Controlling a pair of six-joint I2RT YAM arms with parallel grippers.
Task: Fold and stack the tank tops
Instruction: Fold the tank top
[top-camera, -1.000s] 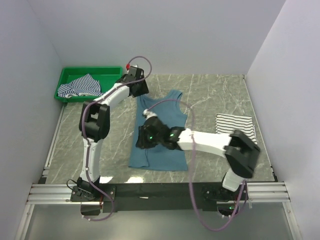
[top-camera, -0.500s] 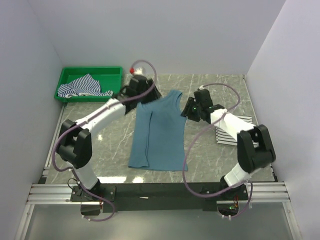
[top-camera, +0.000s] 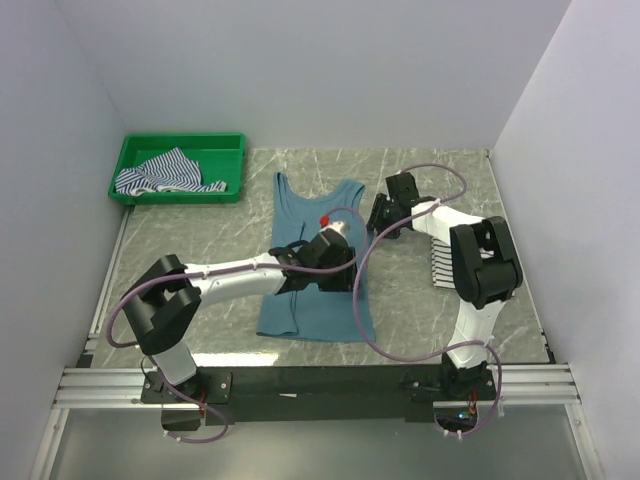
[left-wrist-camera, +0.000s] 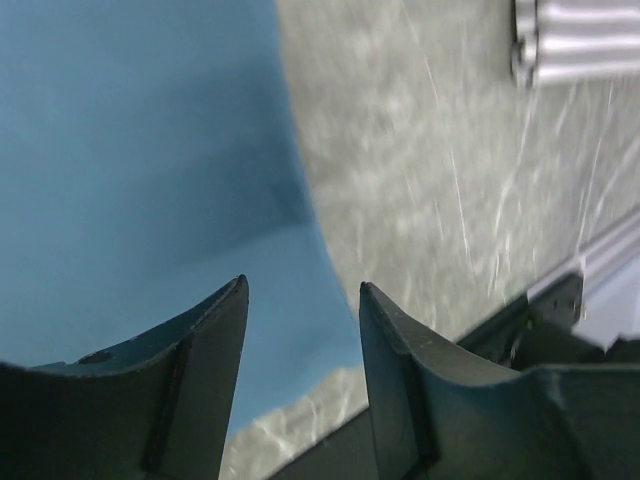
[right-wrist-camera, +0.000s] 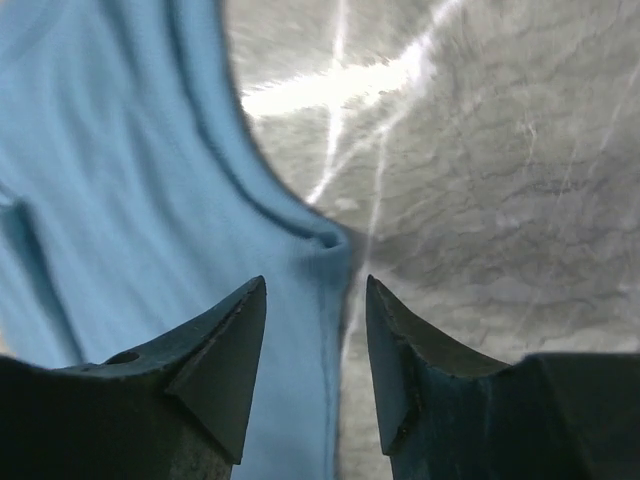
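Note:
The plain teal tank top (top-camera: 312, 290) lies flat in the middle of the table, straps at the far end. My left gripper (top-camera: 341, 276) is open and empty, low over its middle right part; in the left wrist view (left-wrist-camera: 302, 283) the teal cloth (left-wrist-camera: 140, 150) and its side edge show between the fingers. My right gripper (top-camera: 380, 216) is open and empty at the top's right armhole edge (right-wrist-camera: 330, 240), seen in the right wrist view (right-wrist-camera: 316, 280). The white black-striped top (top-camera: 444, 262) lies folded at the right, partly behind my right arm. The blue-and-white striped top (top-camera: 165, 172) lies crumpled in the tray.
A green plastic tray (top-camera: 228, 150) stands at the far left corner. The marble table (top-camera: 200, 240) is walled on three sides. A metal rail (top-camera: 300, 380) runs along the near edge; it also shows in the left wrist view (left-wrist-camera: 580, 50).
My left gripper has moved from the teal top's far left strap down to its middle right. My right gripper has moved from over the top's middle to the right armhole. Both straps now lie uncovered.

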